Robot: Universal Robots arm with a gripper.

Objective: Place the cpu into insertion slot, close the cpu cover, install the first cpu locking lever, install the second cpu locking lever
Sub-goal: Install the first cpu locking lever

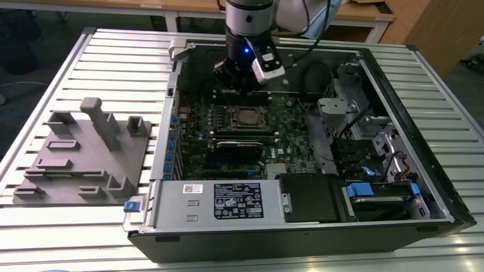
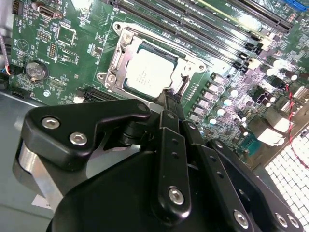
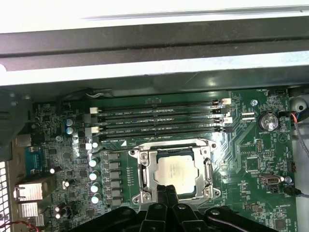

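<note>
The cpu (image 3: 176, 171) lies flat in the insertion slot (image 1: 246, 117) on the green motherboard, its silver top showing (image 2: 149, 72). The cpu cover (image 3: 145, 174), a metal frame, lies down around the chip (image 2: 118, 58). My gripper (image 3: 166, 191) is shut, with its two black fingertips pressed together and nothing visibly between them. It hovers at one edge of the socket (image 2: 171, 94), right beside a thin wire locking lever (image 2: 185, 83). In the exterior view the gripper (image 1: 239, 93) hangs just behind the socket, inside the open computer case.
Long black memory slots (image 3: 159, 121) run beside the socket. A grey power supply box (image 1: 219, 201) fills the case's near edge, and drive bays (image 1: 378, 192) sit on the exterior view's right. A grey fixture tray (image 1: 83, 158) rests on the slatted table to the left.
</note>
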